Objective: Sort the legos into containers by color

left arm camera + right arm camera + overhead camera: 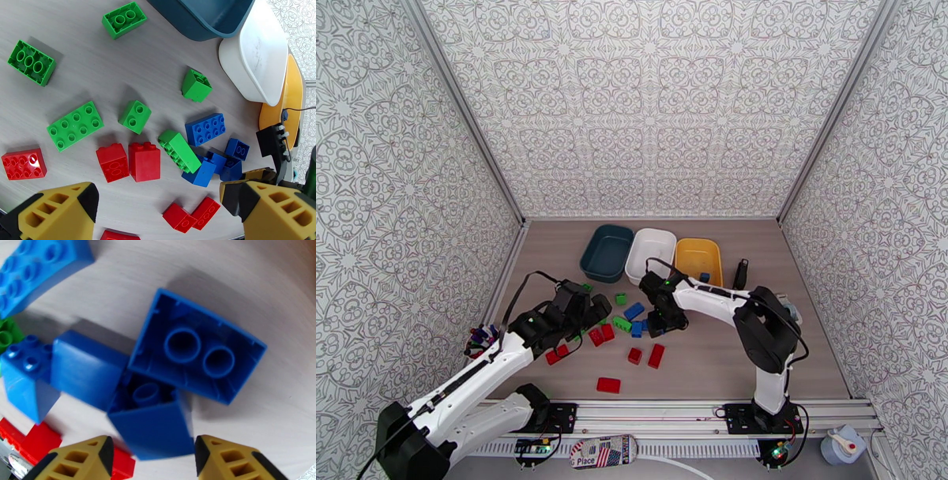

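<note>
Legos (75, 125), small studded plastic bricks in red, green and blue, are lying scattered on the pale wood-grain tabletop (727, 355), just in front of three shallow rounded plastic tubs standing side by side: dark teal tub (584, 256), white tub (661, 233), yellow tub (698, 241). One blue brick (704, 277) is sitting inside the yellow tub, so blue seems to be going there. The left gripper (158, 199), yellow-fingered, is hanging spread wide and empty above a pair of red square bricks (144, 162), probably lining up a red pick. The right gripper (153, 443) is standing low with one finger on either side of a small blue brick (152, 425) tipped on its side in a tight blue cluster. Whether the pads are pressing it yet cannot be told. The straddling stance suits lifting that brick clear of its touching neighbours.
</note>
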Robot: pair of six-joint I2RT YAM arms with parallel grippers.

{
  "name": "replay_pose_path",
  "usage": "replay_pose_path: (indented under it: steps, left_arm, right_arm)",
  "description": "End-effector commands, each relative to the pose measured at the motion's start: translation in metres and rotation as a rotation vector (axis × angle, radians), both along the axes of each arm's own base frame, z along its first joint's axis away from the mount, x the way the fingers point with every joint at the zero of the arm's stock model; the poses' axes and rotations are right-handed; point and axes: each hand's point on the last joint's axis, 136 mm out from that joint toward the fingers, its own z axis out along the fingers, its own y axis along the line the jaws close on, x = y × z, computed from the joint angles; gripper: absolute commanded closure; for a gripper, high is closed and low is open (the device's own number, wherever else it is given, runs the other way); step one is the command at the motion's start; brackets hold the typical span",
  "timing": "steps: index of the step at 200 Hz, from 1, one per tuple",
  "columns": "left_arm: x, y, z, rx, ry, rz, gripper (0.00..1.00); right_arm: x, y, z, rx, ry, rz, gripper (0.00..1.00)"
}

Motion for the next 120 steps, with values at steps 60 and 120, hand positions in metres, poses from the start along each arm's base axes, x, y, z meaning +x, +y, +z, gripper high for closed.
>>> replay_pose_path:
  steps: [60,120]
  left_arm:
    - [0.009,-0.006,-0.004,0.001,0.017,-0.003,0.01]
    - [0.032,-0.036,0.008,-0.059,-0.027,-0.089,0.01]
  right_arm:
    - [0.014,0.005,0.0,-0.045,-0.026,0.027,0.59]
    - [0.02,-0.011,0.045,0.006,-0.082,-0.031,0.73]
